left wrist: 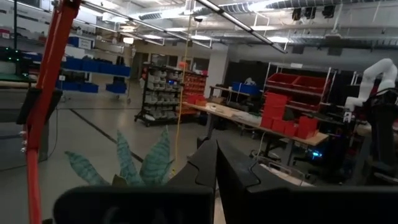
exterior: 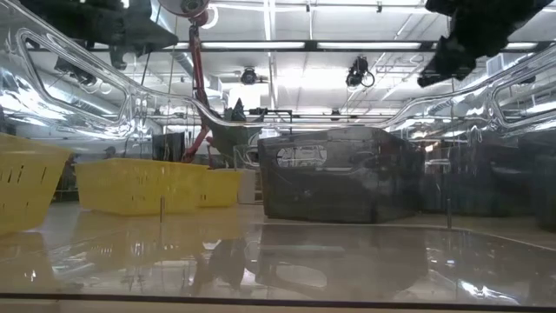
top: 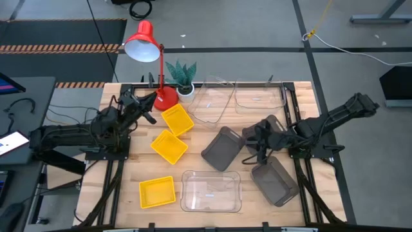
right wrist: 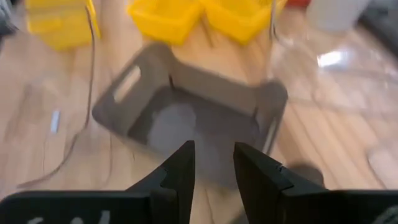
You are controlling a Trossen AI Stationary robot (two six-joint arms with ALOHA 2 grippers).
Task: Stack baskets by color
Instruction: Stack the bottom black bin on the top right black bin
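From above, the whole table (top: 129, 169) is laid out: three yellow baskets (top: 170, 145) sit in a loose line on the left half, one by the red lamp (top: 143, 42), one just below it, and a third (top: 157, 192) alone near the front edge. Three grey baskets sit right of centre: one tilted at mid-table (top: 223, 148), one under the right arm, one (top: 275, 180) nearer the front right. Two clear baskets (top: 259, 96) lie along the back edge beside the small plant (top: 182, 72), and a third clear one (top: 211, 191) rests at the front middle. The left gripper (top: 149, 108) reaches toward the lamp base, its arm held high over the table's left side. The right gripper (top: 259, 139) hangs between the grey baskets, arm coming in from the right edge. Bare wood shows between the yellow line and the front clear basket. The low view looks through a clear basket wall, showing yellow baskets (exterior: 139, 184) left and a grey one (exterior: 334, 174) centre, both arms dark overhead. The left wrist view looks out past the lamp stem (left wrist: 46, 106) and plant leaves (left wrist: 140, 163) into the room; its fingers (left wrist: 205, 165) are pressed together, holding nothing. The right wrist view looks down on a grey basket (right wrist: 193, 109) directly below, fingers (right wrist: 181, 167) parted with a gap and empty, yellow baskets (right wrist: 211, 17) beyond.
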